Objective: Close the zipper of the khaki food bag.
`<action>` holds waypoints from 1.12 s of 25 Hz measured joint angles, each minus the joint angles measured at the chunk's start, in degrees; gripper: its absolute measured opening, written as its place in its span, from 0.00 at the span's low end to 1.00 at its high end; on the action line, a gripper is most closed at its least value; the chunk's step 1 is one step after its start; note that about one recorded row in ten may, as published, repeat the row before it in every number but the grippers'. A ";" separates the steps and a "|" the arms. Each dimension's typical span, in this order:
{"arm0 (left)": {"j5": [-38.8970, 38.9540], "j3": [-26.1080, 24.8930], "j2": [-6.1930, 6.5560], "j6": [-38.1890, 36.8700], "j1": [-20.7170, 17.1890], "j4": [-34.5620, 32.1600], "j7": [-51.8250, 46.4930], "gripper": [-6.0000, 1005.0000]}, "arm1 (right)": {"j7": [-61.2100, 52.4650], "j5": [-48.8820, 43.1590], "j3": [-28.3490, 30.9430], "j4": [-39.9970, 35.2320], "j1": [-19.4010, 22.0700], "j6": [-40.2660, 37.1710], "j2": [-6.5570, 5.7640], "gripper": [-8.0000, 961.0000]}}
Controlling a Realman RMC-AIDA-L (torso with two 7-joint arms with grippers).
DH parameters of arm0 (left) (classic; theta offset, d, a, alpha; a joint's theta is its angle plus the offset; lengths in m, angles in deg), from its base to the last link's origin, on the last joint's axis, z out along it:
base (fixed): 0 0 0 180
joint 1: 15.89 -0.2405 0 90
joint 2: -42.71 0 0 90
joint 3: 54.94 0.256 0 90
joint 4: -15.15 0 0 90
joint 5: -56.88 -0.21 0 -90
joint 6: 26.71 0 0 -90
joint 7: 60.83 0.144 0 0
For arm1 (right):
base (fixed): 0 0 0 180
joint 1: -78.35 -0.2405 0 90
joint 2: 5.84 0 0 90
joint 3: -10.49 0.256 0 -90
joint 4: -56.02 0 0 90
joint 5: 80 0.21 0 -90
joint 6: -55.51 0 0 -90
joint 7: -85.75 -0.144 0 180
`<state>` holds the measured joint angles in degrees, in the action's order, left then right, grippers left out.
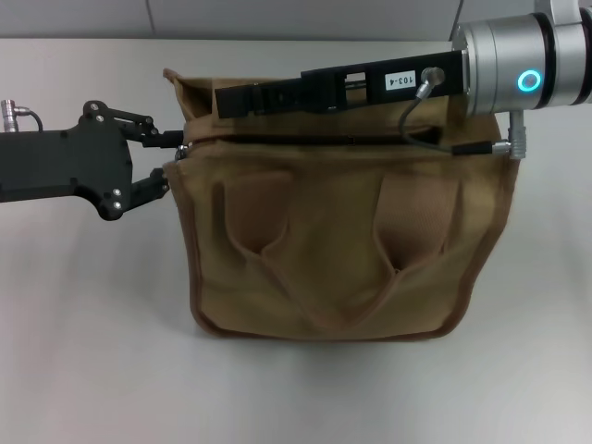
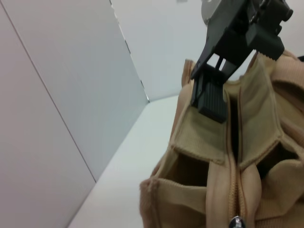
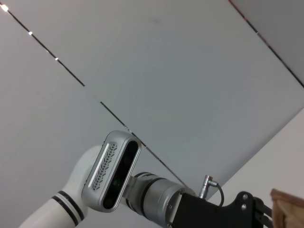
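Bag (image 1: 342,250) sits on pale grey tabletop (image 1: 83,351), white wall (image 2: 57,95) behind.

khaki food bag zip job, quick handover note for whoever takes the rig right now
Left end effector: at the khaki food bag's left end, at the zipper line; grip on the pull not confirmable.
Right end effector: lies over the bag's top, reaching its far left end flap.
Bag stands upright on the table.
Zipper looks open along most of the top.
Left: zip it shut.
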<state>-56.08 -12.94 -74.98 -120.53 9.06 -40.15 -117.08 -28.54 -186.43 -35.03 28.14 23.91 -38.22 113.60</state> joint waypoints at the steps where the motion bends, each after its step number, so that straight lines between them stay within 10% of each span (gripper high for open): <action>1: 0.27 0.00 0.00 -0.10 -0.13 -0.03 0.34 0.34 | 0.02 0.00 0.01 -0.06 0.00 -0.19 0.00 0.61; 14: 1.18 -4.06 1.19 -5.37 -0.25 -4.73 -0.24 0.07 | 0.04 0.02 0.00 -0.33 0.61 -0.84 -0.04 0.60; 28: 0.88 -3.77 -0.70 -10.67 -0.21 -19.59 -11.83 0.06 | 0.30 1.23 -4.58 -1.99 0.16 -1.47 0.10 0.59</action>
<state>-55.21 -16.71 -75.68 -131.20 8.85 -59.74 -128.91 -28.24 -185.20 -39.61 26.15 24.06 -39.70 113.70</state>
